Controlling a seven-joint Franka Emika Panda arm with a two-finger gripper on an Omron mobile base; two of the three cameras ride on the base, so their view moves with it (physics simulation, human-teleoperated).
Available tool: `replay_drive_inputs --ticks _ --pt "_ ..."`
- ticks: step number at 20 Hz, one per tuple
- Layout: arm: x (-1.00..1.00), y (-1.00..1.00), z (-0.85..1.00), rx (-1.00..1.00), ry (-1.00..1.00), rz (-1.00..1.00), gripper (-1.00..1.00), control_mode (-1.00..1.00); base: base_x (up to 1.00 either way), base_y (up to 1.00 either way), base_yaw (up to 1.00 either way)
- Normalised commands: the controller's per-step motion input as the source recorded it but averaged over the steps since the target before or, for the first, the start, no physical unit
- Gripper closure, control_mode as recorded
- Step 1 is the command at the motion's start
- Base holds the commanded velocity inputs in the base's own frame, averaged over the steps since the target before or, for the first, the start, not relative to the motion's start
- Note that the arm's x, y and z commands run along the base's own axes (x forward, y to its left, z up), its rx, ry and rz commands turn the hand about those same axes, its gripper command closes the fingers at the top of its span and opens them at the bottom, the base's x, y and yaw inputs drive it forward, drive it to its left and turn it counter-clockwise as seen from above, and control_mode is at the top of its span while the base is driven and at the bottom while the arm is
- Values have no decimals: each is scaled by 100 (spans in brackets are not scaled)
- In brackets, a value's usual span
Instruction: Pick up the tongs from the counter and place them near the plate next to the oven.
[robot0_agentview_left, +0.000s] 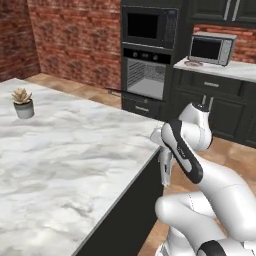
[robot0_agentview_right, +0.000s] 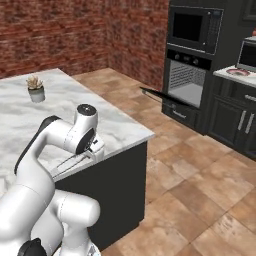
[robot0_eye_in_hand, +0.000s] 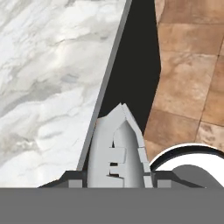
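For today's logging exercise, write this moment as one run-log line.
end effector: shut on tongs | location: at counter edge | plate: across room, beside oven | placement: not yet done

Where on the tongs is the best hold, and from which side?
Probably across both narrow arms, closing on their outer faces and coming square to the long axis: slim arms pinch together. The gripper holds the tongs so, beside the counter edge.
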Motion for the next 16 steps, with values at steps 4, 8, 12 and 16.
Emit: replay_drive_inputs --ticks 4,8,12,16 --pt "0 0 0 0 0 0 100 100 54 -51 0" --pt "0 0 0 0 0 0 100 100 52 -52 0" --pt "0 0 0 0 0 0 100 100 50 -52 0" --pt "0 0 0 0 0 0 100 100 49 -53 0"
